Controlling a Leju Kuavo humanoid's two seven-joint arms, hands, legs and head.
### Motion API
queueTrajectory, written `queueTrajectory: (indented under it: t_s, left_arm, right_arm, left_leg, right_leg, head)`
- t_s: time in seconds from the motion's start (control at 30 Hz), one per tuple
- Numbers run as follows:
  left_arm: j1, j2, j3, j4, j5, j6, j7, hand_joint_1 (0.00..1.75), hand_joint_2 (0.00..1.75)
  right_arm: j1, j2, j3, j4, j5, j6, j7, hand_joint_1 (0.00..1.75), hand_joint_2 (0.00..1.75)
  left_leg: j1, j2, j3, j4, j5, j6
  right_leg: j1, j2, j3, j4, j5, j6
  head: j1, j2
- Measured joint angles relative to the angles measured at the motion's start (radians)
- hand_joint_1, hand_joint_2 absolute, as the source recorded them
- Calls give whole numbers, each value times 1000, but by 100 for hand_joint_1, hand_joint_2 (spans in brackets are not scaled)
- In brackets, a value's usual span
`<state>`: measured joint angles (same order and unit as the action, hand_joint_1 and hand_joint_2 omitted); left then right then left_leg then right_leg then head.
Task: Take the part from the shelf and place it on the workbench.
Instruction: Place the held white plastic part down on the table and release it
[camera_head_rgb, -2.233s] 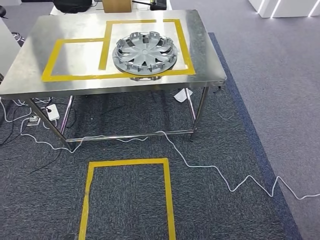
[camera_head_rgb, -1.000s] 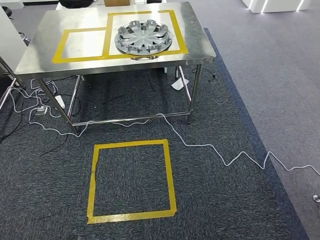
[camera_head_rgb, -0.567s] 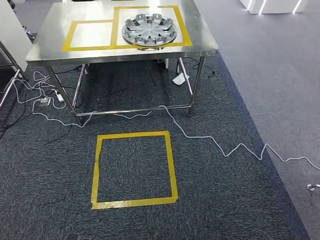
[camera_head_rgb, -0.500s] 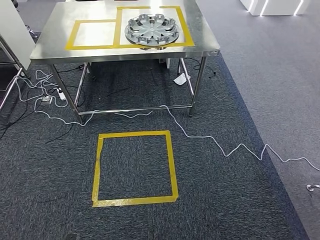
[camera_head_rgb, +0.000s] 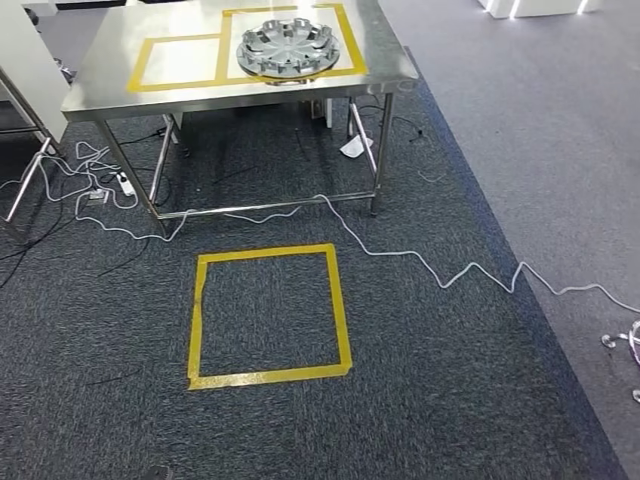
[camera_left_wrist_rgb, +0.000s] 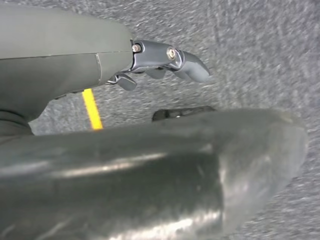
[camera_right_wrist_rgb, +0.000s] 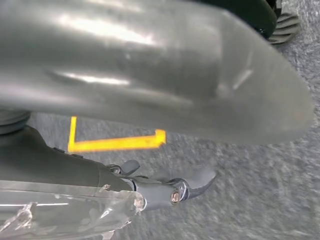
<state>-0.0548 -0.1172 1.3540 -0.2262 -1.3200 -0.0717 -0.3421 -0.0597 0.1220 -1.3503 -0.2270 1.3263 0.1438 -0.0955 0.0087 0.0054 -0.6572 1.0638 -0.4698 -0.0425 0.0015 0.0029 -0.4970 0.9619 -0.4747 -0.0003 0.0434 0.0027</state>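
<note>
the left hand (camera_left_wrist_rgb: 166, 75) hangs over the grey carpet (camera_left_wrist_rgb: 264, 60) and holds nothing; its dark fingers (camera_left_wrist_rgb: 188, 65) lie a little apart. a strip of yellow tape (camera_left_wrist_rgb: 91, 108) is on the floor just past it. the right hand (camera_right_wrist_rgb: 170, 185) also hangs over the carpet, holding nothing, with its fingers loose. far ahead of both hands, the round silver part (camera_head_rgb: 287, 47) lies flat on the shiny workbench (camera_head_rgb: 98, 85), inside a yellow tape box. a white cable (camera_head_rgb: 423, 262) snakes along the floor between.
</note>
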Motion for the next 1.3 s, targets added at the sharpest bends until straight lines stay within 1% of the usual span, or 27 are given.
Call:
queueTrajectory:
  t_s: [0.03, 0.07, 0.1, 0.13, 0.17, 0.23, 0.3, 0.33, 0.4, 0.47, 0.57, 0.6, 0.63, 0.67, 0.7, 0.77, 0.83, 0.9, 0.97, 1.03, 1.07, 1.1, 1.13, 1.17, 1.2, 1.27, 1.3]
  left_arm:
    - [0, 1, 0, 0, 0, 3, 0, 0, 0]
    - [0, 2, 0, 0, 0, 5, 0, 0, 0]
    - [0, 4, 0, 0, 0, 7, 0, 0, 0]
    - [0, 6, 0, 0, 0, 9, 1, 0, 0]
    - [0, 7, 0, 0, 0, 11, 1, 0, 0]
    - [-2, 10, 0, 0, -1, 14, 3, 0, 0]
    - [-8, 11, 0, 0, -1, 16, 6, 0, 0]
    - [-10, 11, 0, 0, -1, 16, 8, 0, 0]
    - [-6, 10, 0, 0, -1, 16, 12, 0, 0]
    - [1, 12, 0, 0, -1, 15, 16, 0, 0]
    - [1, 15, 0, 0, 4, 16, 17, 0, 0]
    - [2, 16, 0, 0, 7, 16, 17, 0, 0]
    - [4, 17, 0, 0, 10, 16, 17, 0, 0]
    - [5, 17, 1, 0, 13, 15, 17, 0, 0]
    - [6, 17, 1, 0, 16, 15, 17, 0, 0]
    - [5, 19, 1, 0, 20, 13, 17, 0, 0]
    - [4, 23, 2, 0, 24, 10, 16, 0, 0]
    - [6, 26, 3, 0, 29, 7, 15, 0, 0]
    - [8, 27, 5, 0, 32, 5, 12, 0, 0]
    - [6, 27, 8, 0, 32, 5, 8, 0, 0]
    - [4, 26, 9, 0, 32, 5, 6, 0, 0]
    - [4, 26, 10, 0, 32, 6, 4, 0, 0]
    - [5, 27, 11, 0, 32, 7, 3, 0, 0]
    - [6, 27, 12, 0, 32, 10, 2, 0, 0]
    - [7, 27, 12, 0, 31, 15, 1, 0, 0]
    - [4, 28, 13, 0, 30, 30, 1, 0, 0]
    - [0, 28, 13, 0, 29, 35, 1, 0, 0]
  right_arm:
    - [1, 0, 0, 0, -4, 8, 7, 0, 0]
    - [2, 0, 0, 0, -6, 13, 17, 0, 0]
    - [3, 0, 0, 0, -7, 12, 30, 0, 0]
    - [5, 0, 0, 0, -7, 10, 44, 0, 0]
    - [6, 0, 0, 0, -5, 5, 58, 0, 0]
    - [8, 0, 0, 0, 2, -7, 83, 0, 0]
    - [8, 0, 0, 0, 12, -17, 103, 0, 0]
    - [7, 0, 1, 0, 15, -20, 112, 0, 0]
    - [6, -1, 2, 0, 23, -25, 126, 0, 0]
    - [7, -1, 3, 0, 29, -30, 134, 0, 0]
    - [11, -1, 7, 2, 38, -37, 144, 0, 0]
    - [11, -1, 9, 2, 40, -40, 147, 0, 0]
    - [11, -1, 10, 2, 41, -42, 150, 0, 0]
    - [11, -1, 12, 2, 42, -44, 152, 0, 0]
    - [11, -1, 13, 2, 42, -45, 153, 0, 0]
    - [10, -1, 14, 2, 43, -46, 155, 0, 0]
    - [9, -1, 18, 2, 46, -47, 158, 0, 0]
    - [10, -1, 23, 2, 50, -47, 163, 0, 0]
    - [10, -1, 27, 2, 54, -47, 167, 0, 0]
    - [12, -1, 28, 2, 58, -51, 170, 0, 0]
    - [13, -1, 28, 2, 60, -52, 171, 0, 0]
    - [14, -1, 29, 2, 61, -53, 171, 0, 0]
    - [14, -1, 29, 2, 61, -53, 172, 0, 0]
    - [14, -1, 29, 2, 62, -53, 172, 0, 0]
    - [14, -1, 30, 2, 62, -53, 172, 0, 0]
    - [12, -1, 32, 2, 62, -53, 172, 0, 0]
    - [12, -1, 33, 3, 61, -53, 172, 0, 0]
  left_leg:
    - [0, -1, -18, 67, -51, -3]
    - [0, -1, -33, 133, -80, -6]
    - [0, -1, -38, 181, -83, -8]
    - [0, -1, -29, 199, -64, -9]
    - [0, 2, 0, 177, -34, -9]
    - [0, 26, 106, 42, -1, -7]
    - [-4, 48, 189, -86, -18, 5]
    - [-6, 47, 202, -113, -29, 13]
    - [-6, 33, 196, -121, -30, 32]
    - [-4, 20, 187, -121, -17, 46]
    - [-4, -4, 165, -120, 2, 54]
    - [-4, -14, 158, -120, 9, 53]
    - [-4, -25, 152, -120, 14, 51]
    - [-4, -36, 148, -120, 19, 48]
    - [-3, -48, 146, -120, 23, 45]
    - [-4, -68, 140, -118, 29, 35]
    - [-4, -85, 131, -117, 36, 23]
    - [0, -96, 121, -115, 42, 12]
    - [0, -71, 98, -73, 11, 3]
    - [0, -32, 40, 49, -63, -5]
    - [1, -25, 6, 121, -97, -8]
    - [1, -22, -16, 172, -115, -10]
    - [1, -20, -20, 189, -114, -10]
    - [1, -17, -2, 164, -93, -9]
    - [0, -7, 34, 106, -60, -7]
    - [-4, 45, 116, -36, -7, 0]
    - [-6, 65, 140, -82, 4, 6]
  right_leg:
    - [0, -2, -15, 0, 13, -3]
    - [0, -5, -29, 1, 26, -3]
    - [1, -10, -42, 2, 37, -2]
    - [1, -16, -54, 3, 48, 0]
    - [1, -22, -67, 5, 56, 2]
    - [2, -37, -84, 12, 67, 10]
    - [7, -54, -95, 25, 74, 19]
    - [8, -63, -99, 30, 76, 24]
    - [5, -72, -103, 38, 78, 35]
    - [1, -47, -123, 88, 38, 49]
    - [-3, -11, -197, 283, -74, 60]
    - [-3, -9, -209, 324, -89, 59]
    - [-3, -8, -201, 326, -86, 58]
    - [-3, -5, -171, 285, -64, 56]
    - [-4, 5, -124, 213, -34, 53]
    - [-8, 46, -40, 70, 2, 46]
    - [-8, 65, -14, 22, 3, 38]
    - [-6, 45, -18, 24, 9, 24]
    - [-8, 22, -22, 20, 16, 9]
    - [-7, -4, -29, 17, 21, 0]
    - [-5, -17, -34, 18, 22, -2]
    - [-4, -30, -38, 18, 24, -2]
    - [-3, -43, -41, 19, 25, -2]
    - [-2, -55, -43, 19, 26, -1]
    - [-2, -67, -43, 20, 27, 1]
    - [3, -88, -44, 24, 26, 7]
    - [7, -99, -45, 28, 25, 11]
  head:
    - [-4, 0]
    - [-6, 0]
    - [-7, 0]
    - [-8, 0]
    - [-8, 0]
    - [-9, 0]
    - [-10, 0]
    - [-11, 0]
    - [-10, 0]
    - [-10, 0]
    - [-10, 0]
    - [-10, 0]
    - [-10, 0]
    - [-10, 0]
    - [-10, 0]
    - [-10, 0]
    - [-11, 0]
    - [-11, 0]
    - [-15, 0]
    - [-22, 0]
    - [-23, 0]
    - [-24, 0]
    - [-24, 0]
    - [-24, 0]
    - [-24, 0]
    - [-27, 0]
    - [-28, 0]
